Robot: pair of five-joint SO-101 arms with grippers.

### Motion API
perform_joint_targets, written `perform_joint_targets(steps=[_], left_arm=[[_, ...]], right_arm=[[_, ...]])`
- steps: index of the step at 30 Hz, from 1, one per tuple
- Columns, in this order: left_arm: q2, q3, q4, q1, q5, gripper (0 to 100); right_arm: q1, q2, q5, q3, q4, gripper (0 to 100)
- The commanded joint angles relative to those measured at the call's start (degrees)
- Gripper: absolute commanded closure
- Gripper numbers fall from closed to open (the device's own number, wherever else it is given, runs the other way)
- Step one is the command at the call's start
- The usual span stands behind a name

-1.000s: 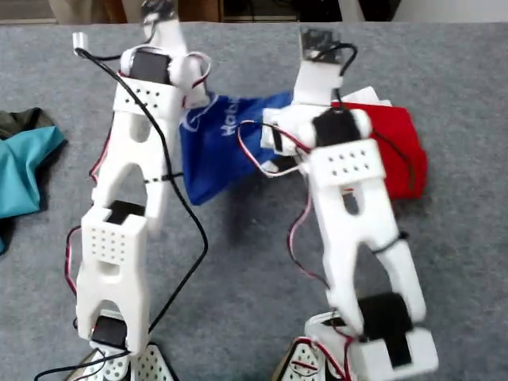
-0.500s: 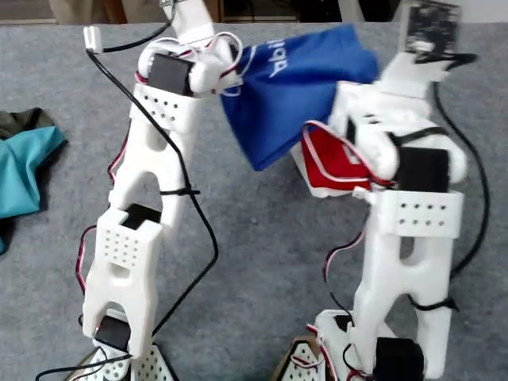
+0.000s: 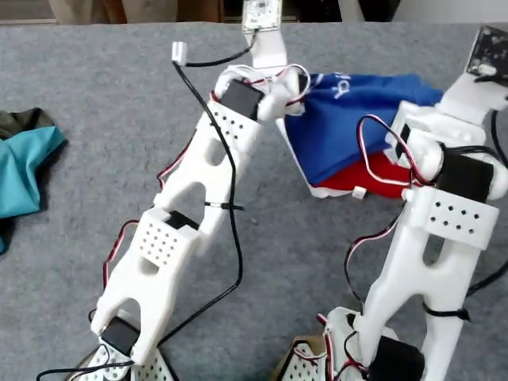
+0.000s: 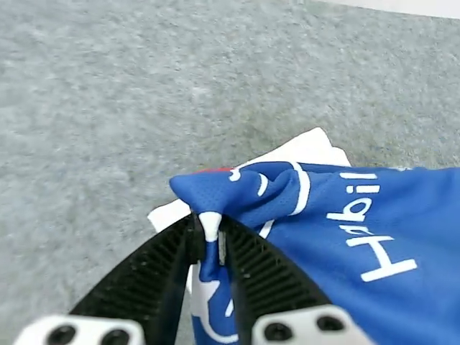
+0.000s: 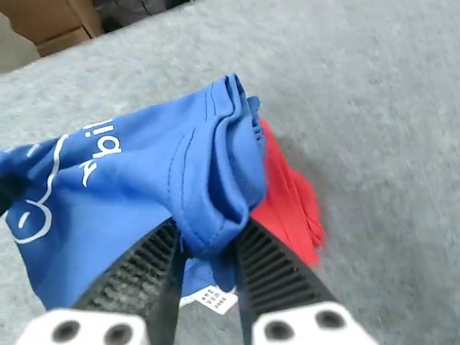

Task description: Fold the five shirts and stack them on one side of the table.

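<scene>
Two pairs of jaws pinch opposite ends of the blue printed shirt [image 3: 357,119], its long axis stretched crosswise between them over the red folded shirt [image 3: 373,178].

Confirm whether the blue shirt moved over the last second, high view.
Yes. The blue shirt went right, away from the unmoved teal shirt, and now overlaps part of the red shirt.

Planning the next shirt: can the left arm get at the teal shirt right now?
Probably not yet: the left gripper is shut on the blue shirt, far across the table from the teal shirt, though only bare table lies between.
</scene>
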Motion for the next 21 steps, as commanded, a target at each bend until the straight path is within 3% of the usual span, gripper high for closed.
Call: perform_joint_targets(steps=[1, 8, 12, 17, 21], left_arm=[[-0.3, -2.8, -3.3, 1.1, 0.3, 98], [-0.2, -2.4, -4.7, 1.3, 0.3, 96], [-0.2, -2.4, -1.8, 1.3, 0.4, 83], [-0.5, -2.8, 1.9, 0.8, 0.3, 81], [-0.8, -2.9, 2.3, -0.3, 0.3, 82]], right_arm=[[2.5, -2.1, 0.2, 0.6, -1.5, 99.7], [2.5, -1.6, 0.0, 0.8, -1.5, 96.6], [2.4, -1.6, -5.6, 1.2, -1.1, 76.6], [1.2, -1.7, -7.8, 3.3, -1.6, 51.9], [0.7, -1.8, -7.6, 3.7, -1.6, 45.4]])
